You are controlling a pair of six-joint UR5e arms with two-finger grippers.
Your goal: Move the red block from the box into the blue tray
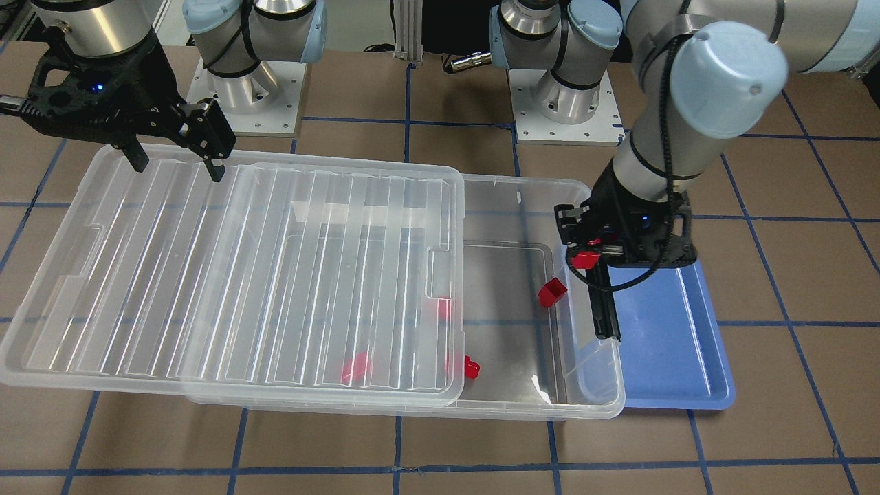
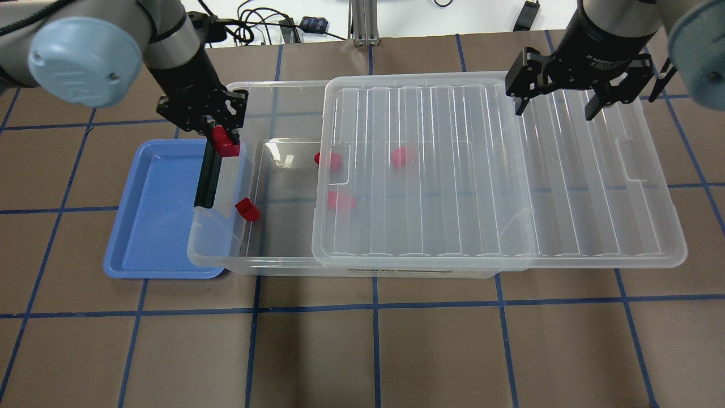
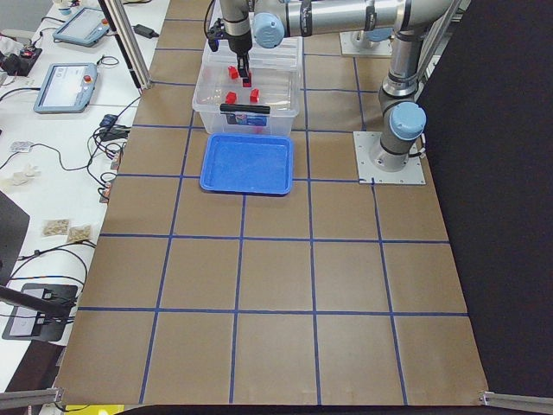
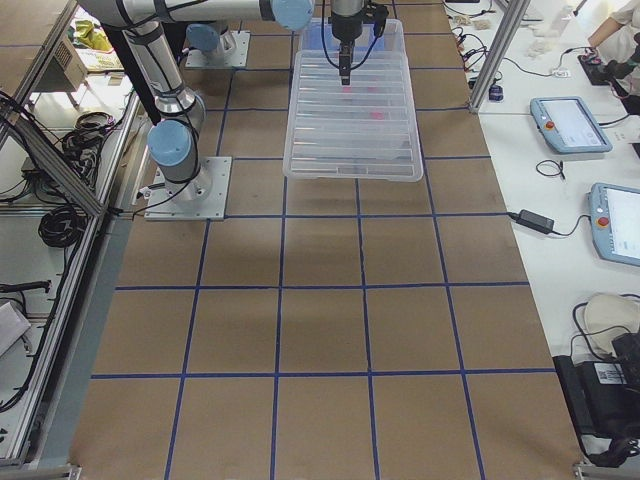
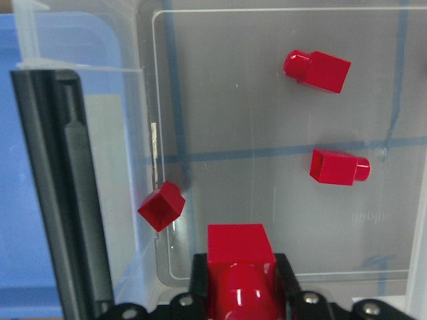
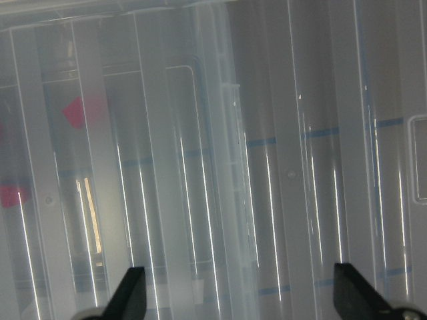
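My left gripper [image 2: 225, 146] is shut on a red block [image 5: 237, 248] whose round stud faces the wrist camera. It holds the block in the air over the box's [image 2: 272, 270] end wall next to the blue tray [image 2: 153, 226]. The held block also shows in the front view [image 1: 586, 259]. The tray [image 1: 677, 357] lies flat against that end of the box. My right gripper [image 2: 558, 110] is open and empty above the ribbed clear lid [image 2: 498, 170], which is slid aside and covers most of the box.
A black latch bar [image 2: 207, 178] hangs on the box end below the left gripper. In the box lie a red hollow piece [image 5: 161, 207] and two studded red blocks [image 5: 317, 69] [image 5: 337, 167]. Another red piece [image 2: 399, 157] shows through the lid.
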